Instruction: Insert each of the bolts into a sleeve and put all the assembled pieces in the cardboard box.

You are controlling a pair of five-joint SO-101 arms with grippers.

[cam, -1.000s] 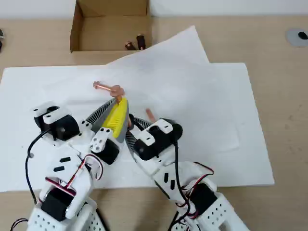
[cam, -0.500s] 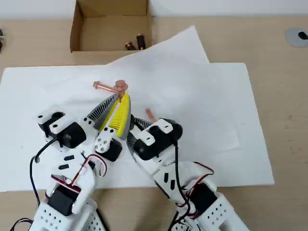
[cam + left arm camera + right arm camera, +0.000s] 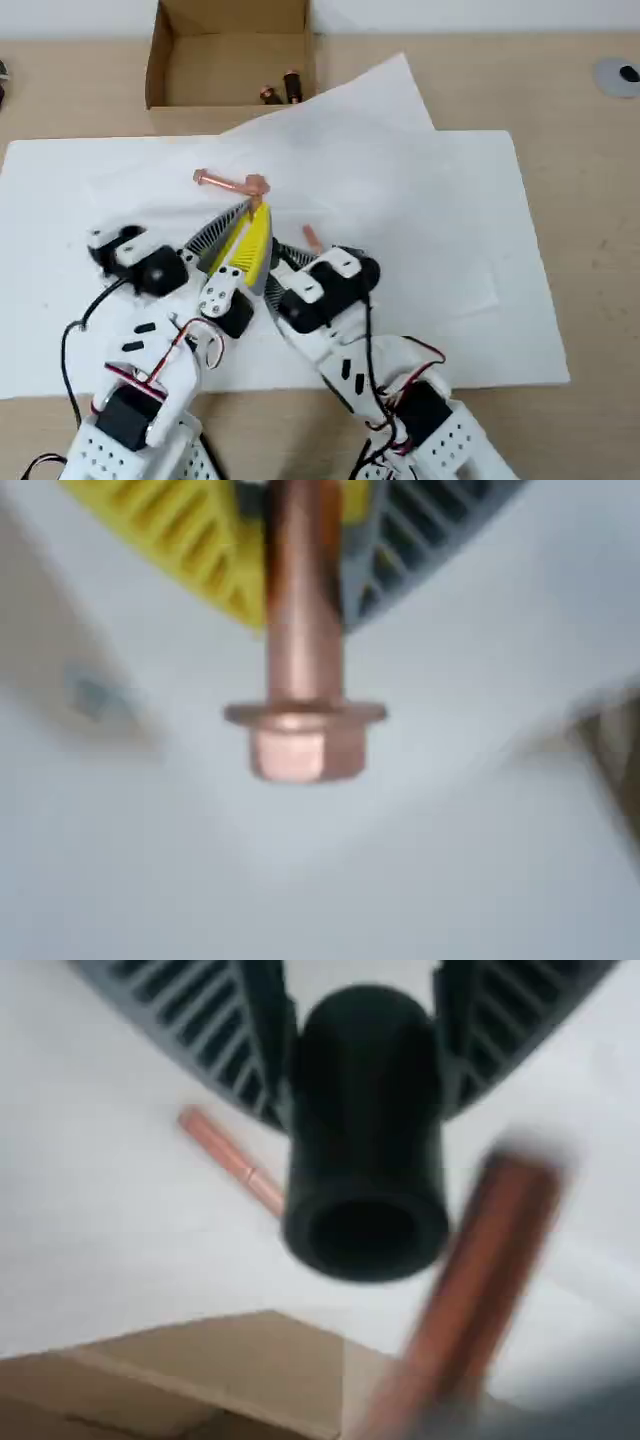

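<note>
Two parts are being held ready for mating. The bolt (image 3: 305, 670) is sitting clamped between the yellow and grey jaws of the left gripper (image 3: 303, 605), its long axis running straight out along the jaws' own line. Its flanged hex head is leading beyond the tips, and the rest of the shank is disappearing back between them. The sleeve (image 3: 365, 1165) is being gripped across its black barrel by the grey jaws of the right gripper (image 3: 362, 1105), also lying along the jaws' line, with its open bore facing outward past the tips. A blurred copper rod (image 3: 470, 1280) is crossing just beside that bore, off to one side of the mouth rather than in front of it, and I cannot tell which piece it is. By my judgement the coming move is hanging on bringing the two axes into one line, with a plain shank end toward the bore, not the head. Another bolt (image 3: 214, 180) is lying loose on the white paper (image 3: 450, 220) just beyond the left tips, and the cardboard box (image 3: 155, 70) is waiting well beyond both grippers.
</note>
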